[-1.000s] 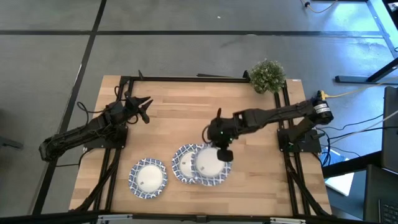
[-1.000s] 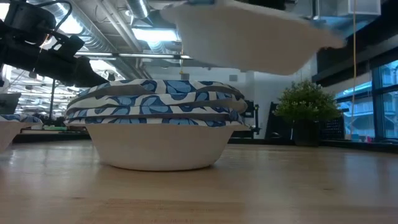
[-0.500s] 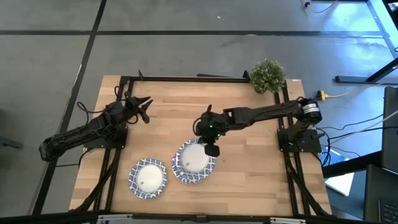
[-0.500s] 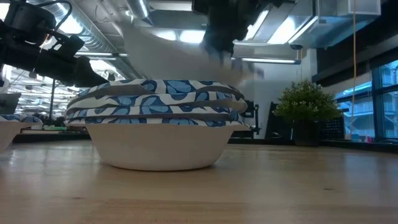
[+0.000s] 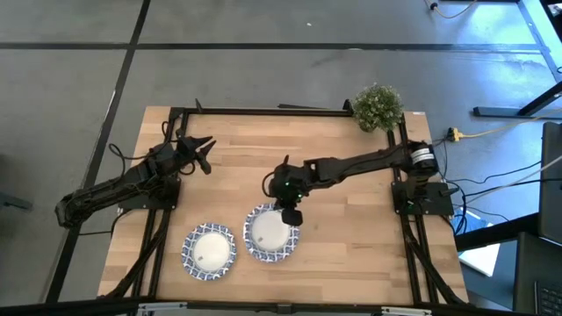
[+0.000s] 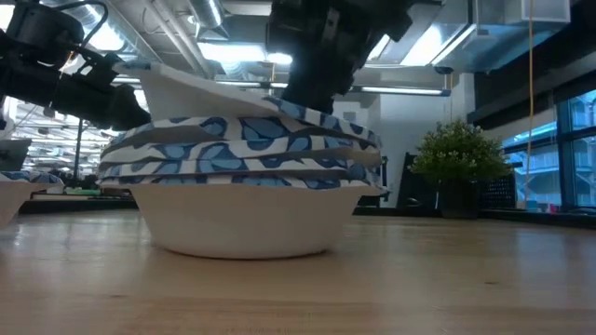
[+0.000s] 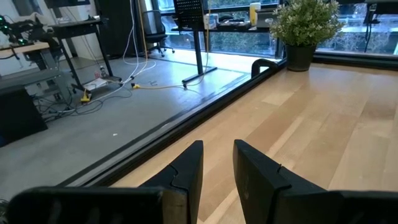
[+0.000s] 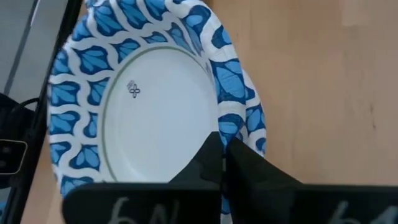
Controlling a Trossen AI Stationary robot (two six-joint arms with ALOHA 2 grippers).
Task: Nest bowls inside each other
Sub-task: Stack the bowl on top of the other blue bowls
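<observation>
A stack of blue-rimmed bowls (image 5: 263, 246) (image 6: 242, 195) stands near the table's front middle. My right gripper (image 5: 288, 211) (image 8: 222, 140) is shut on one more bowl (image 6: 205, 93) (image 8: 155, 112), which sits on top of the stack. A further bowl (image 5: 209, 250) stands on the table to the stack's left, and its edge shows in the low view (image 6: 9, 191). My left gripper (image 5: 204, 147) (image 7: 217, 165) is open and empty at the far left, well away from the bowls. My right gripper pinches the top bowl's patterned rim (image 8: 235, 118) between its two fingers, on the bowl's far right side. The fingers come from above, pointing down. The bowl is tilted: its right part lies on the stack (image 6: 358, 140) and its left edge (image 6: 154, 79) is raised.
A small green potted plant (image 5: 378, 107) (image 6: 456, 158) stands at the table's far right corner. Bare wood lies between the arms and to the right of the stack (image 5: 360, 237).
My right gripper has carried the bowl toward the table's left edge and down, from beside the stack to over it. The bowl was lifted clear; now it rests tilted on the stack. The gripper has stayed shut on the rim.
</observation>
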